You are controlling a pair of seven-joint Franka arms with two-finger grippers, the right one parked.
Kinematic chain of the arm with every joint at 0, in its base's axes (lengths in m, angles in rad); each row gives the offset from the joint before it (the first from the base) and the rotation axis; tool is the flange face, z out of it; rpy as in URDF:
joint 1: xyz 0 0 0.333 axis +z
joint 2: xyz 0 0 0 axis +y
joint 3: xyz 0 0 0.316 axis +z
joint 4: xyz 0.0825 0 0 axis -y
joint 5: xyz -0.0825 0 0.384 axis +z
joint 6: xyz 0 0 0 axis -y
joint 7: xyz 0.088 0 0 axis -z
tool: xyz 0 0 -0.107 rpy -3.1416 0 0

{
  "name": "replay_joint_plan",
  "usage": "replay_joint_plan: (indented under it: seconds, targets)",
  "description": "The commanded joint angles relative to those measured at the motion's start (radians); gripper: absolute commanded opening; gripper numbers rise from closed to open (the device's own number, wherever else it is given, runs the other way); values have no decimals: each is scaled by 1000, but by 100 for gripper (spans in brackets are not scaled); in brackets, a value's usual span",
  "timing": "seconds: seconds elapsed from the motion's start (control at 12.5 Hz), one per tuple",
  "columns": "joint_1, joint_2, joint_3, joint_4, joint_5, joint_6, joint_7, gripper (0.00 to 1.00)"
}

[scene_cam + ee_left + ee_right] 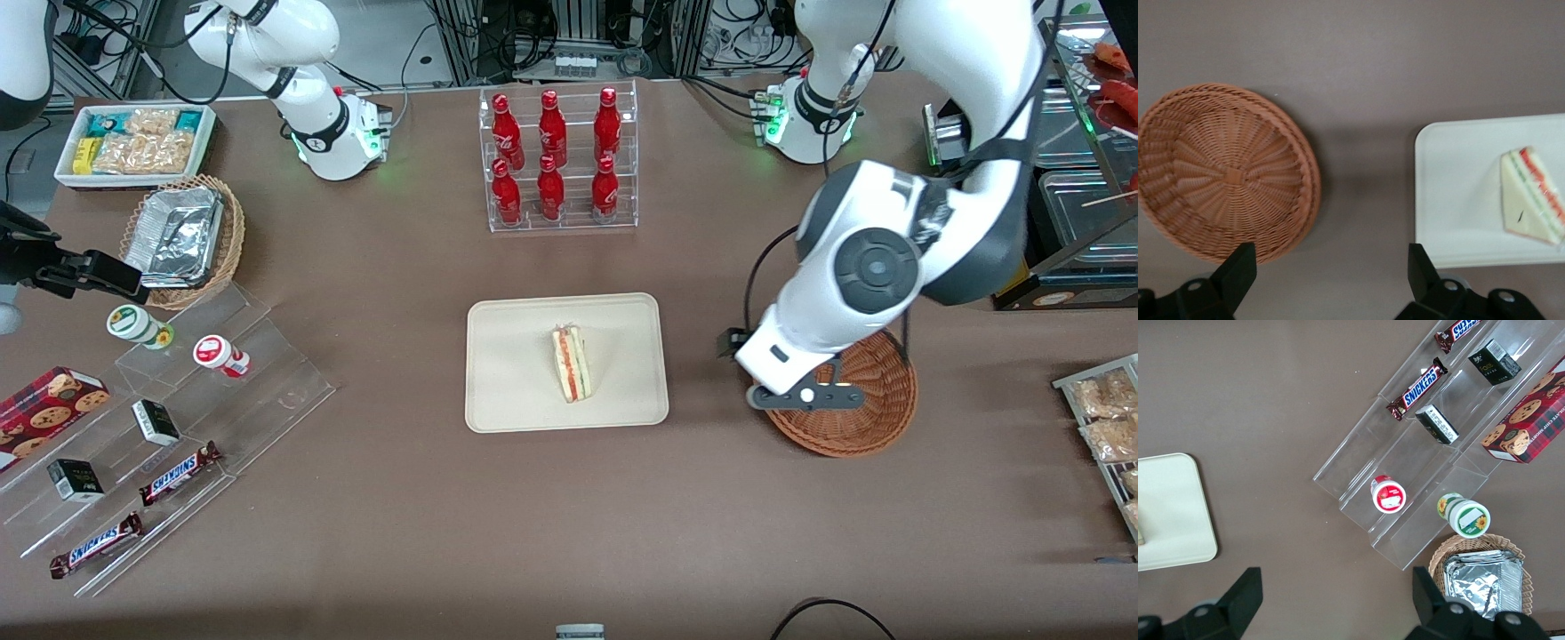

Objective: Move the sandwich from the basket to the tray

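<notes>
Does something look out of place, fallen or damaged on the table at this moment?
Nothing stands out. The sandwich lies flat and intact on the tray. The basket sits upright and empty beside the tray. The hand hangs open above the table, holding nothing.

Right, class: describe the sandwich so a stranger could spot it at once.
Find the cream tray mid-table, nearer the camera than the red bottles. The sandwich lies on it: a pale wedge with red and green layers. The gripper, jaws open, hangs over the empty basket beside it.
</notes>
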Motion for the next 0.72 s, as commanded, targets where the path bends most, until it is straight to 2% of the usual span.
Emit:
replay_joint_plan:
  seconds: [0.0,0.16,0.64]
  targets:
    - [58,-84,16,-38,-39,-93,175,100]
    - [45,-130,95,-38,-42,-161,262,100]
    - [48,-271,217,-38,-40,-307,420,100]
